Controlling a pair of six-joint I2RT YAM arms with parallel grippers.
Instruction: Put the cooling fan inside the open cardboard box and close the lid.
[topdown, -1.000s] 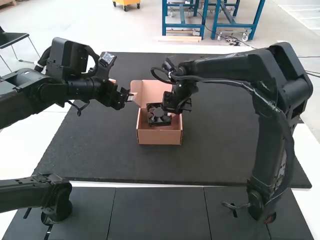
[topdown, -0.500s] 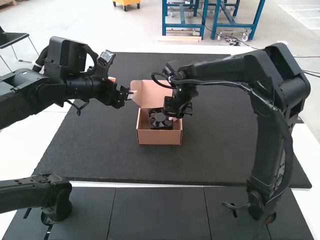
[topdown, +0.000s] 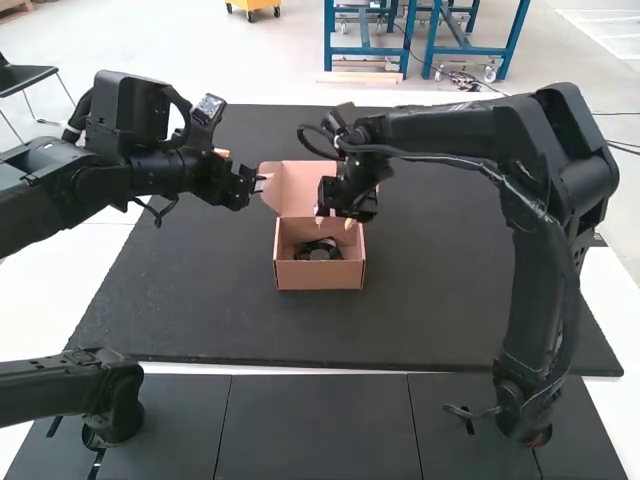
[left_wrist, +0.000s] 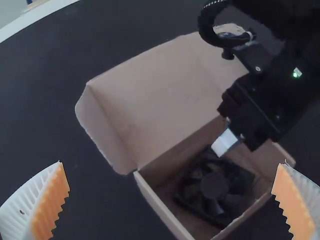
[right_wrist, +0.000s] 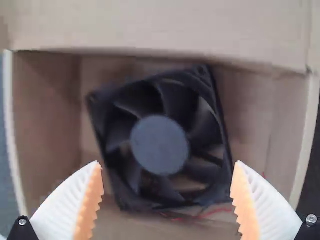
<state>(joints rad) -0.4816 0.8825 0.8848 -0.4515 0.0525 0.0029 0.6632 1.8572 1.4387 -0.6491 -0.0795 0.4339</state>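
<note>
"Cooling fan (right_wrist: 160, 145), where is it?"

"It lies down at the bottom of the cardboard box (topdown: 318, 270). Nothing holds it."

"And the right pincer (topdown: 338, 215)?"

"It hangs right over the box, just above the fan. Its two white fingers (right_wrist: 82, 205) are spread wide. From the right wrist view, one finger is on each side of the fan, and they do not touch it."

"What about the left pincer (topdown: 250, 187)?"

"It is out by the side edge of the lid (topdown: 295, 185). Its fingers are wide apart too, and it holds nothing. I cannot tell if it touches the lid. The fan is well away from it, down in the box."

"Is the lid shut?"

"No. It stands up at the back of the box, so the box is open on top."

"What is the box on?"

"It sits near the middle of a black mat (topdown: 180, 290). The mat lies on a white tabletop (topdown: 40, 290)."

"Which way does the fan point?"

"It lies flat. Its round middle and its blades face up, toward the right pincer. It is square, so no side is the long one. It sits a little crooked against the box walls."
</note>
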